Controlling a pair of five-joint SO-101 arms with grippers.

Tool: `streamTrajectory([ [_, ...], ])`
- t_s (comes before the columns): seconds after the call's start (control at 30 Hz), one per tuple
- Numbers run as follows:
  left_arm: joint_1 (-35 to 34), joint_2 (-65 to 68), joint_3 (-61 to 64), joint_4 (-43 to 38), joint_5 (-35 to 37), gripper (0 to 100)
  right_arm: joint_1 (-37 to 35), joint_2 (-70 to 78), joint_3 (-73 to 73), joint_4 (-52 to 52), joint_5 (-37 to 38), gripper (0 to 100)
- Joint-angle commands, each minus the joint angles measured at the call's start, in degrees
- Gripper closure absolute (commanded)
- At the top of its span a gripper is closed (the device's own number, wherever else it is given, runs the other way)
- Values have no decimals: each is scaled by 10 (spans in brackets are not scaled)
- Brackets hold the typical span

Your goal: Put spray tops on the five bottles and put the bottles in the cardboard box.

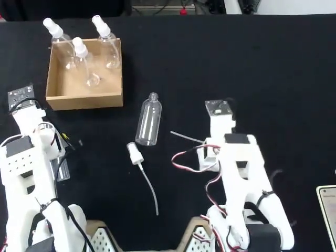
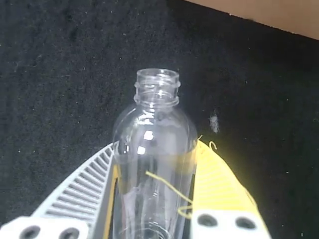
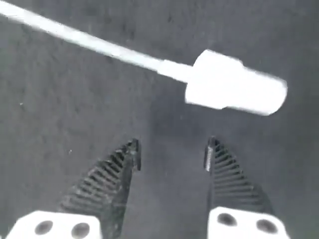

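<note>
A clear bottle (image 2: 154,139) with a bare open neck stands between the fingers of my left gripper (image 2: 155,154), which is shut on its body. My left arm (image 1: 26,152) is at the table's left, in front of the cardboard box (image 1: 84,97). Three bottles with white spray tops (image 1: 80,47) stand in that box. Another clear topless bottle (image 1: 148,122) lies at the table's middle, and a loose spray top (image 1: 135,153) with a long tube lies just in front of it. My right gripper (image 3: 172,152) hangs open above a second spray top (image 3: 234,90), apart from it. Its tube (image 1: 186,137) sticks out left of my right arm (image 1: 231,144).
A corner of the cardboard box (image 2: 269,15) lies beyond the held bottle. The black cloth covers the table, with free room at the back right. A flat pale object (image 1: 328,205) lies at the right edge. Red and white wires (image 1: 184,157) loop beside my right arm.
</note>
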Motion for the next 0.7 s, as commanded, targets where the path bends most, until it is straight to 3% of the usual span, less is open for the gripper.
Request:
streamTrajectory([
  [0.0, -4, -17, -7, -8, 4, 920, 47, -16, -3, -74, -46, 797],
  [0.47, -4, -17, -7, -9, 4, 920, 51, -16, -8, -228, -227, 797],
  [0.67, -4, -17, -7, -9, 4, 920, 51, -16, -41, -147, -303, 794],
])
